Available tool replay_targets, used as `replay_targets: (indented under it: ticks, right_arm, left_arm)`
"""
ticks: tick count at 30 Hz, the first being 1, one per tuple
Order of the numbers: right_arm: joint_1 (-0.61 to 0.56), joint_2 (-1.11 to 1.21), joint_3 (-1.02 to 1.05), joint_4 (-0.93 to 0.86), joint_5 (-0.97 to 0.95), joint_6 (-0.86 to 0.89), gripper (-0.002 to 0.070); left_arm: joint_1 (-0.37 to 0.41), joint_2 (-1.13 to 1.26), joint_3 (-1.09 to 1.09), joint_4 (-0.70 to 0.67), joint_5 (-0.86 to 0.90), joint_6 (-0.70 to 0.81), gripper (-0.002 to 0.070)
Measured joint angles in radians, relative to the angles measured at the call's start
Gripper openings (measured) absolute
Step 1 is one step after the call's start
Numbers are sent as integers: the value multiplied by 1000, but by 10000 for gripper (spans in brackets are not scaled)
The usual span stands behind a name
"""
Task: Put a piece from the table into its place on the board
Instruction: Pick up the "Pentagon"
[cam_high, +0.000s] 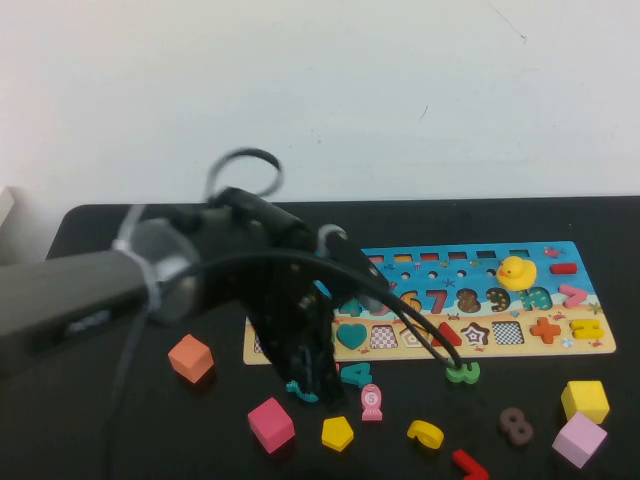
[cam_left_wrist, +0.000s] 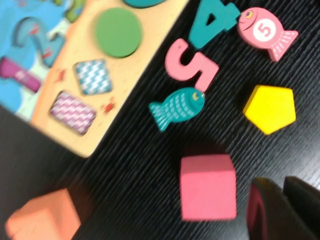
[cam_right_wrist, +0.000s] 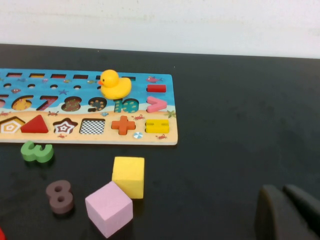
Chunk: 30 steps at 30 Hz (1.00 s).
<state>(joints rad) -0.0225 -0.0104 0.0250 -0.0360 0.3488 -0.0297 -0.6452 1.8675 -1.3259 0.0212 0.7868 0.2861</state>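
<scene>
The piece, a small flat yellow pentagon (cam_high: 337, 433) (cam_left_wrist: 270, 108), lies on the black table (cam_high: 120, 440) in front of the board (cam_high: 600, 346) (cam_left_wrist: 120, 75) (cam_right_wrist: 100, 137). My left gripper (cam_high: 308, 384) (cam_left_wrist: 281, 192) hangs low over the table just in front of the board's left end, up and to the left of the piece. Its fingers are shut with nothing between them, beside a pink cube (cam_left_wrist: 207, 186). My right gripper (cam_right_wrist: 281, 192) shows only in the right wrist view, shut and empty, low over the table off the board's right end.
Near the piece lie a teal fish (cam_left_wrist: 177, 106), pink 5 (cam_left_wrist: 192, 65), teal 4 (cam_left_wrist: 212, 22), pink fish (cam_left_wrist: 265, 32) and curved yellow number (cam_high: 427, 433). An orange cube (cam_high: 190, 358) sits left. Yellow cube (cam_high: 585, 400), lilac cube (cam_high: 579, 439), brown 8 (cam_high: 515, 425) and green 3 (cam_high: 462, 373) sit right.
</scene>
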Motion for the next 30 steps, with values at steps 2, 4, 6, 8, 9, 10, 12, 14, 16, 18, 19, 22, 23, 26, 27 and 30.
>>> replay_targets:
  ticks: [2,4,6,8,9,10,12,14,16,18,19,22,23,26,27,30]
  right_arm:
    - [0,0,0,0,0,0,19]
    - [0,0,0,0,0,0,19]
    - [0,0,0,0,0,0,19]
    - [0,0,0,0,0,0,19]
    - [0,0,0,0,0,0,19]
    - [0,0,0,0,0,0,19]
    - [0,0,0,0,0,0,19]
    - [0,0,0,0,0,0,19]
    - [0,0,0,0,0,0,19]
    - [0,0,0,0,0,0,19]
    - [0,0,0,0,0,0,19]
    - [0,0,0,0,0,0,19]
    - [0,0,0,0,0,0,19]
    - [0,0,0,0,0,0,19]
    - [0,0,0,0,0,0,19]
    - [0,0,0,0,0,0,19]
  left_arm:
    - [-20,35,-18,4,1,18,77]
    - [-53,71,-38,8,1,43,127]
    - [-83,103,-62,10,6,52,173]
    - [-106,132,-95,10,16,17,216]
    - [-112,148,-112,8,25,-22,241]
    - [-117,165,-128,8,33,-58,267]
    - [-117,194,-151,8,49,-106,330]
    - [-115,224,-164,8,56,-145,401]
    - [-108,253,-170,8,57,-171,478]
    - [-100,280,-173,8,57,-191,523]
    - [-96,291,-173,8,58,-200,536]
    - [-83,321,-173,8,58,-222,552]
    - [-77,328,-173,8,56,-225,554]
    - [-67,348,-173,6,43,-231,557]
    - [-65,351,-173,4,37,-235,557]
    - [-59,365,-173,-6,24,-238,557]
